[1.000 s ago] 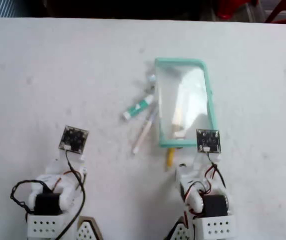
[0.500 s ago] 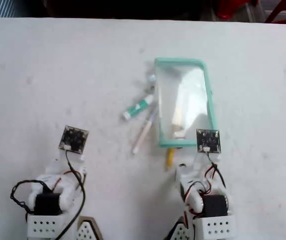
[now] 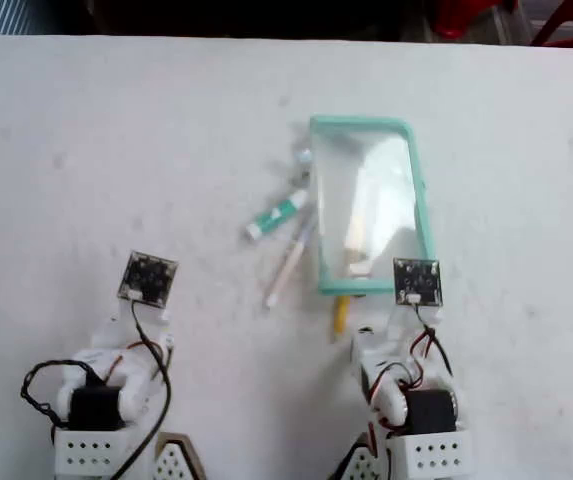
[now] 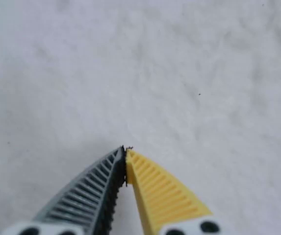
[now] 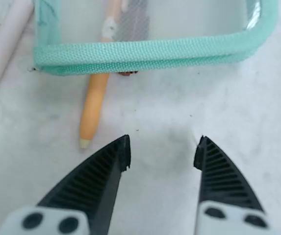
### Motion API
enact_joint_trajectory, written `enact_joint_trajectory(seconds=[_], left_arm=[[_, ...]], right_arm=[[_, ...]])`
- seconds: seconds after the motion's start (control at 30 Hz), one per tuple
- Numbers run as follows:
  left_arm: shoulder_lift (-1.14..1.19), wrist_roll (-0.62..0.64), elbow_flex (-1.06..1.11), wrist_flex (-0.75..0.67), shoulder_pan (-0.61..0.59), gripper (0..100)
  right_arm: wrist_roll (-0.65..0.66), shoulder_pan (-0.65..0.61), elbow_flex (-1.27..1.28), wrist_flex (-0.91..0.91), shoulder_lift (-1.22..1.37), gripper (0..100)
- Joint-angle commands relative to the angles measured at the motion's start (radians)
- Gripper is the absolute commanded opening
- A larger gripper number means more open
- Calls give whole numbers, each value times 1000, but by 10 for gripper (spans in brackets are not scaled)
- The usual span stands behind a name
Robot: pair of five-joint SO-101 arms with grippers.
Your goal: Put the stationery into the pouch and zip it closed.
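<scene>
On the table (image 3: pixel 116 120), a little right of centre, a clear pouch (image 3: pixel 423 190) with mint trim, flat, long side running near to far. Through its clear face, a pale stick (image 3: pixel 362 215) lying lengthwise. At its near edge, an orange pen (image 3: pixel 339 316) poking out towards the arms, far end lost behind the trim; inside the pouch or under it, cannot tell. Just left of the pouch, loose on the table: a white pen (image 3: pixel 288 262), slanted, far end by the pouch's left side; a green-and-white tube (image 3: pixel 277 214), also slanted, just beside that pen; farther off, near the pouch's far-left corner, a small pale bit (image 3: pixel 303 155), too small to name. Near-right, right gripper (image 5: pixel 162 147) just short of the pouch's near edge, over bare table, spread wide with nothing between, orange pen tip near one finger. Near-left, left gripper (image 4: pixel 125 151) well apart from all the stationery, over bare table, pressed together, tips touching, holding nothing.
</scene>
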Motion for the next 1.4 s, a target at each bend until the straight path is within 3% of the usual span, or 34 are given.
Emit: enact_joint_trajectory(seconds=[0.0, 0.33, 0.5, 0.63, 0.87, 1.17, 1.37], left_arm=[[-8, 8, -3, 8, 13, 23], [-8, 8, -3, 2, 13, 23], [-8, 8, -11, -104, 7, 23], [-8, 8, -86, -201, 12, 24], [-8, 5, -253, -215, 18, 24], [-8, 8, -261, -347, 291, 24], [-8, 8, -203, -562, 397, 24]], right_arm=[[2, 4, 6, 5, -1, 207], [0, 5, 6, -41, -2, 208], [-3, 7, 6, -71, -2, 208], [3, 7, 6, -62, -1, 208], [2, 7, 6, -15, -1, 208], [3, 7, 6, -15, -1, 208], [3, -1, 6, -15, -1, 208]])
